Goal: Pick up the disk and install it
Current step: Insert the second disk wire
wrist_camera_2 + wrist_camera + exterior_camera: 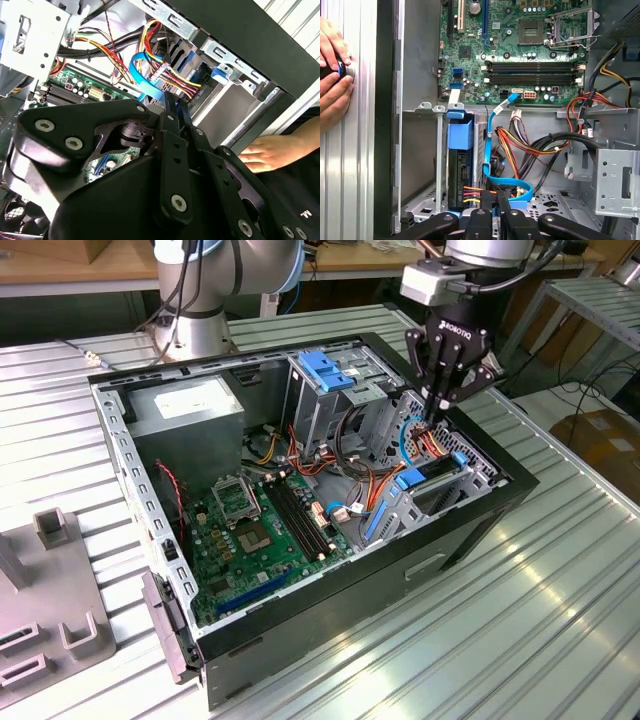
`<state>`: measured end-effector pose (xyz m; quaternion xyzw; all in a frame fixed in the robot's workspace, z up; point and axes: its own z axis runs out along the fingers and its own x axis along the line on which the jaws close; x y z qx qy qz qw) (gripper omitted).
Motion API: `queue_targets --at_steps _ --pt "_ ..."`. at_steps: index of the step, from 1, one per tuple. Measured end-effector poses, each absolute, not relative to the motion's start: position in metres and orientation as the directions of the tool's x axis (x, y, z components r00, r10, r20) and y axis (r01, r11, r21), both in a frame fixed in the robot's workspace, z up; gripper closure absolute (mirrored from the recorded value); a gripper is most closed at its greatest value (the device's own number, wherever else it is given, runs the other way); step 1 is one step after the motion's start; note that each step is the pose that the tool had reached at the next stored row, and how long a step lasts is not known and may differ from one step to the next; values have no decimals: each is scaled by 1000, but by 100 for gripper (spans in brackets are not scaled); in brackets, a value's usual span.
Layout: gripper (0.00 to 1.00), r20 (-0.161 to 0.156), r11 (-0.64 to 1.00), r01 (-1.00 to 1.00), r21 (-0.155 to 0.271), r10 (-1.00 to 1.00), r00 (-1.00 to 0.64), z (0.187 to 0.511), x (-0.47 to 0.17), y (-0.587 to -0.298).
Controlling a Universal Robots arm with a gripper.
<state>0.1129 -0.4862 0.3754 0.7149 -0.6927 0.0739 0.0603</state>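
Exterior view: the black claw (441, 412) hangs on the arm's wrist over the far corner of the open computer case (330, 615), its fingers drawn narrow, almost together, with their tips down among the coloured cables (425, 445) just above the drive bay (440, 495). In both wrist views the two slim fingers (497, 210) stand side by side close to a looping blue data cable (492, 150) and seem to hold a bundle of red, yellow and orange wires (175, 82). The disk (459, 165) sits slotted on edge in the drive bay, beside the claw's fingertips, its bright blue frame showing at the end and orange and yellow wires plugged in at its near end. Beyond the bay, farther into the case, lies the green motherboard (255, 530) with its bare processor socket (532, 30) and dark memory slots. A tall metal cage with a blue latch (325, 370) stands behind the bay, and a grey power supply box (190, 410) fills the case's far corner on the exterior view's left. A person's hands (334, 75) rest on the ribbed metal desk (520, 620) just outside the case wall.
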Motion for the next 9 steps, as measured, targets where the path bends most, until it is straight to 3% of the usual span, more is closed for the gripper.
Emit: queue_targets --at_steps 6,8,9 --pt "84 171 -33 -999 -17 -985 30 373 113 -496" --pt "84 144 -33 -999 -18 -989 30 372 113 -502" --pt "84 113 -32 -999 -19 -993 30 372 113 -507"
